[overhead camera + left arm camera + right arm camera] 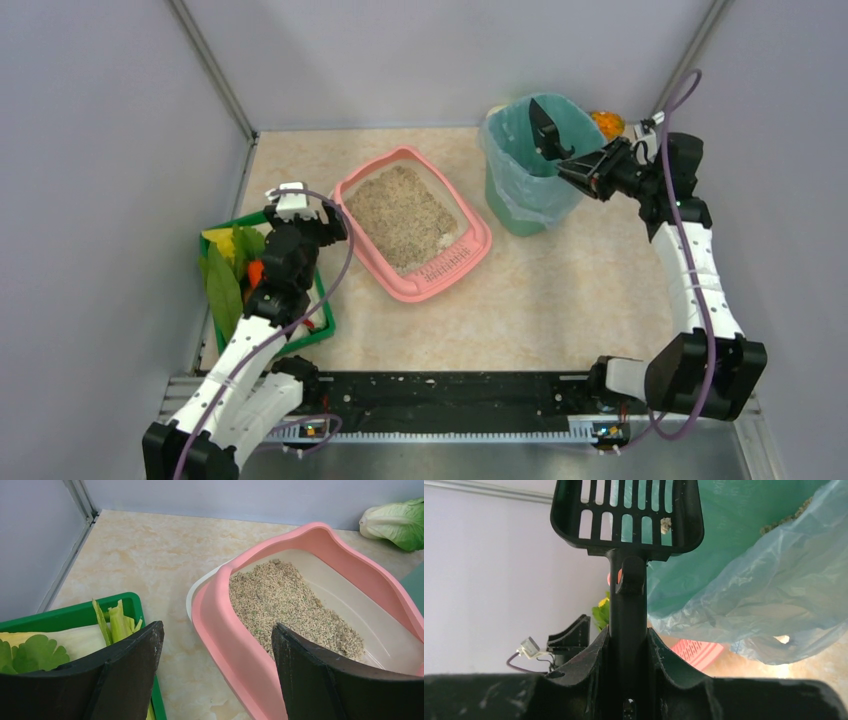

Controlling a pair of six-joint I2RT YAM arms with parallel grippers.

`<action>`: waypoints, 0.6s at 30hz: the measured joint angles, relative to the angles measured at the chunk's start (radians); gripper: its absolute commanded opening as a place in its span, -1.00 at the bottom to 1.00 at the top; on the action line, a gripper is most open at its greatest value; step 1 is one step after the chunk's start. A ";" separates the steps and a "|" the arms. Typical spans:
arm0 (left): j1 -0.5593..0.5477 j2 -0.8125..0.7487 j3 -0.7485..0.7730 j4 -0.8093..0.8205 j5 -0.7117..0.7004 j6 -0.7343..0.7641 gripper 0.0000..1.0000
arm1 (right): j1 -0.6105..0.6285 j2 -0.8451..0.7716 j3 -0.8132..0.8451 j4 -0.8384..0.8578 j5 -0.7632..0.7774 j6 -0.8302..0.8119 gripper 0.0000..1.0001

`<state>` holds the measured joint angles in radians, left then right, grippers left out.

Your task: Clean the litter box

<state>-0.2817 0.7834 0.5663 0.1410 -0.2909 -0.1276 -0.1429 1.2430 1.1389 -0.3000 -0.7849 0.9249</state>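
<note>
The pink litter box (470, 252) with beige litter sits mid-table, its slotted ledge toward the near right. It also shows in the left wrist view (235, 645). My left gripper (325, 212) is open beside the box's left rim; the fingers (125, 675) are well above the rim, not around it. My right gripper (590, 170) is shut on the handle of a black slotted scoop (545, 130) held over the teal-lined bin (525, 195). In the right wrist view the scoop (626, 512) holds one small clump, and the fingers (589, 660) clamp its handle.
A green tray (325, 325) of leafy and colourful items stands left of the box, under my left arm. A cabbage (397, 522) lies at the back. An orange item (607, 123) sits behind the bin. Grey walls close in the table.
</note>
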 measured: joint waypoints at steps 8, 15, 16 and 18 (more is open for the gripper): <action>-0.003 0.000 0.000 0.000 0.000 0.000 0.68 | -0.024 -0.006 -0.028 0.051 -0.031 0.043 -1.00; -0.007 0.000 0.000 0.000 -0.002 0.000 0.68 | -0.024 -0.013 0.005 -0.006 -0.026 -0.026 -1.00; -0.008 0.000 0.000 0.000 -0.002 0.000 0.68 | -0.024 -0.013 0.026 -0.037 -0.017 -0.061 -1.00; -0.008 0.000 0.000 0.000 -0.003 0.000 0.68 | -0.024 -0.013 0.092 -0.117 0.017 -0.154 -1.00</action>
<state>-0.2897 0.7830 0.5663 0.1406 -0.2935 -0.1272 -0.1665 1.2301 1.2308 -0.4168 -0.7677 0.7708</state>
